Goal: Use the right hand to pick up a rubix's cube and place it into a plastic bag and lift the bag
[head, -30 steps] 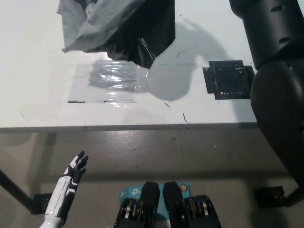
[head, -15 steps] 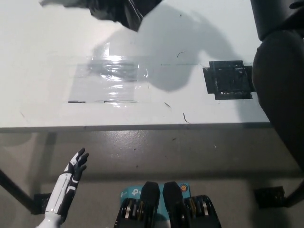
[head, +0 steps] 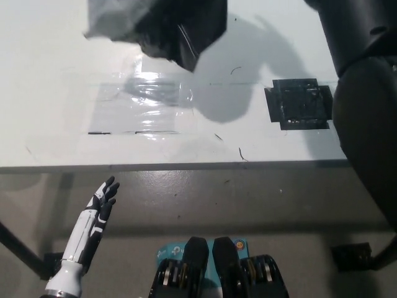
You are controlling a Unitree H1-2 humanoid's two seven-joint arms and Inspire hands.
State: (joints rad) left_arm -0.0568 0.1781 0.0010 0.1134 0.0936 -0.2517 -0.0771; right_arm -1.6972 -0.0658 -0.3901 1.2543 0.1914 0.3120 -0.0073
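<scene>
I see a black-and-grey plastic bag (head: pixel 167 28) over my white table (head: pixel 49 81), which carries a clear glossy tape patch (head: pixel 142 108) and a black tape square (head: pixel 299 103), beside my black right arm (head: pixel 363 93) and white left hand (head: pixel 93 226) with dark fingers.

plastic bag (head: pixel 167 28): cut off by the top edge; its upper part and what holds it are out of view
bag contents: hidden behind dark folds; cannot tell
right arm (head: pixel 363 93): only its bulk shows at the right edge; its hand is out of frame
</scene>
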